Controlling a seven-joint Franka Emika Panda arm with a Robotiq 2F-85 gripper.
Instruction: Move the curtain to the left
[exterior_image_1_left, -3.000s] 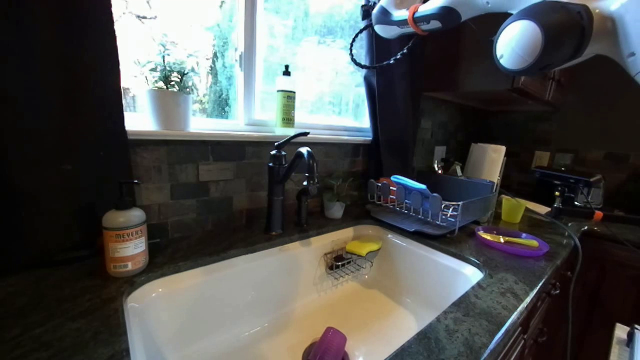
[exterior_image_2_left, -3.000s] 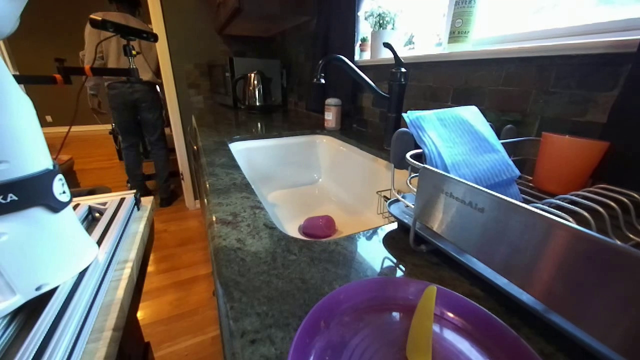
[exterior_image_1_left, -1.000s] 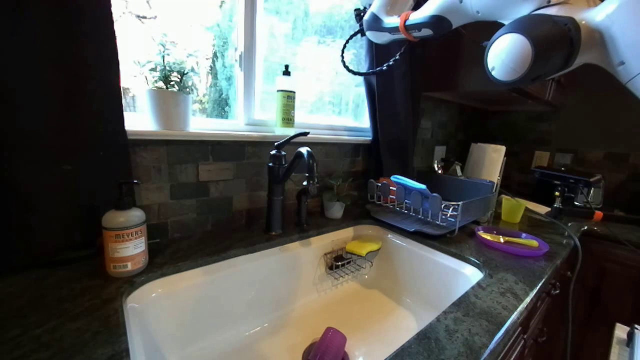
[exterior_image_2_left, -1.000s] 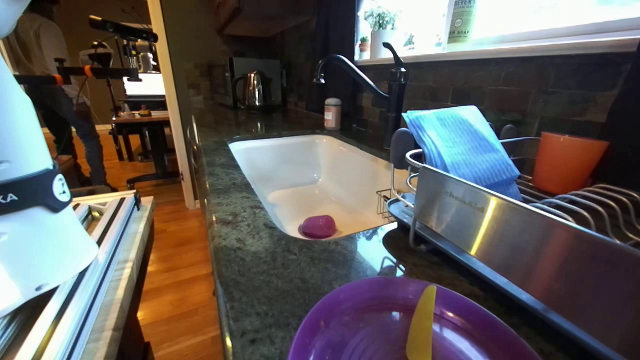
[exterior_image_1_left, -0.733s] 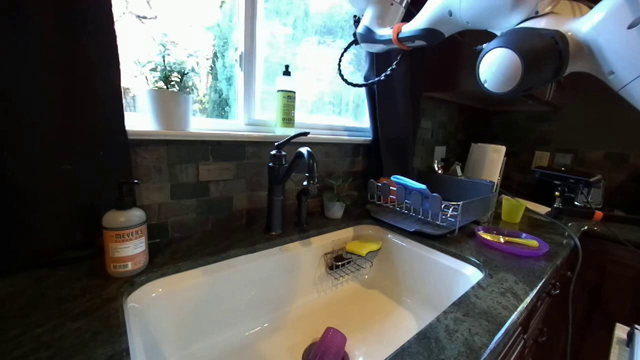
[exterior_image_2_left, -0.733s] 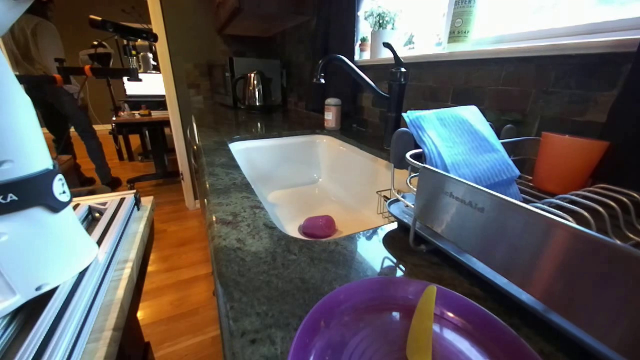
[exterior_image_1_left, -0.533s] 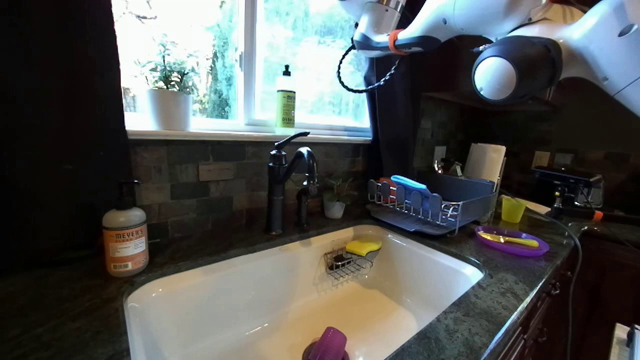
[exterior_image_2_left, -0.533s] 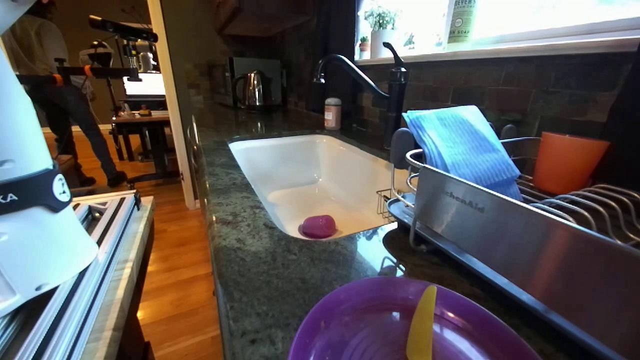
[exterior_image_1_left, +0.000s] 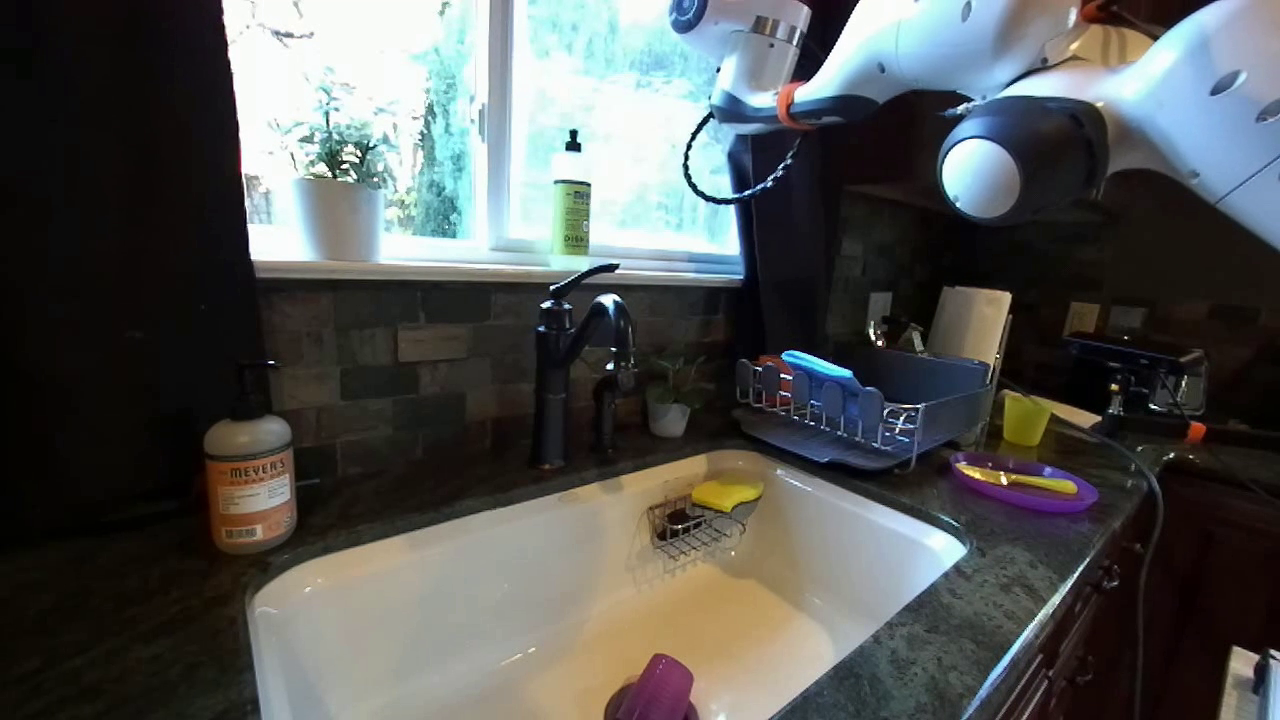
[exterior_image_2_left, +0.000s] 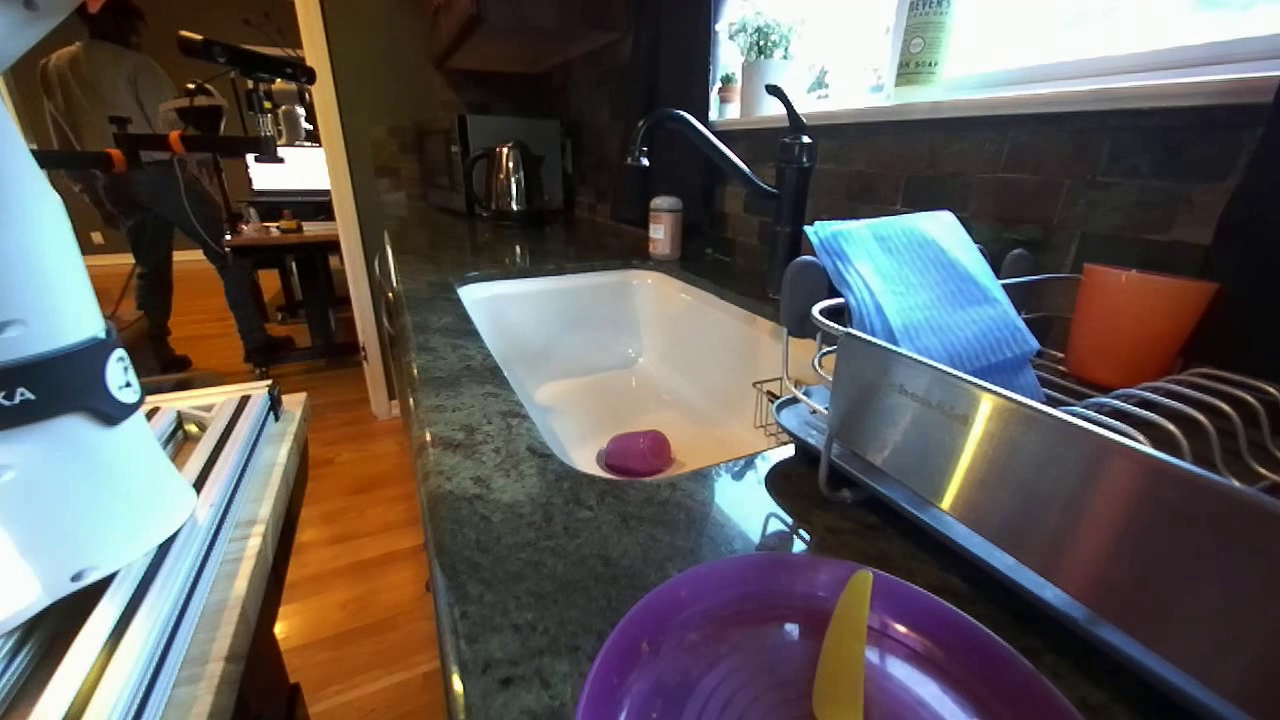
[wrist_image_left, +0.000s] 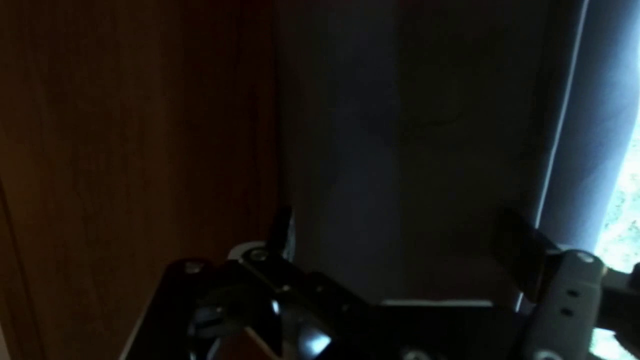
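The curtain is a tall, dark navy drape with soft vertical folds at the right side of the window in an exterior view. A dark strip of it shows at the right edge in an exterior view. In the wrist view the curtain fills the middle, with its lit edge at the right by the window. My gripper is open, its fingers wide apart with curtain fabric showing between and beyond them. Whether the fingers touch the fabric is too dark to tell. The gripper itself does not show in the exterior views.
A brown wooden cabinet side stands left of the curtain in the wrist view. Below the curtain is a dish rack with a blue cloth. A faucet, a small potted plant and a soap bottle are near the window.
In an exterior view the arm has come lower and a little left, and more of its wrist shows by the window. The curtain looks unmoved. A person in the background has walked about.
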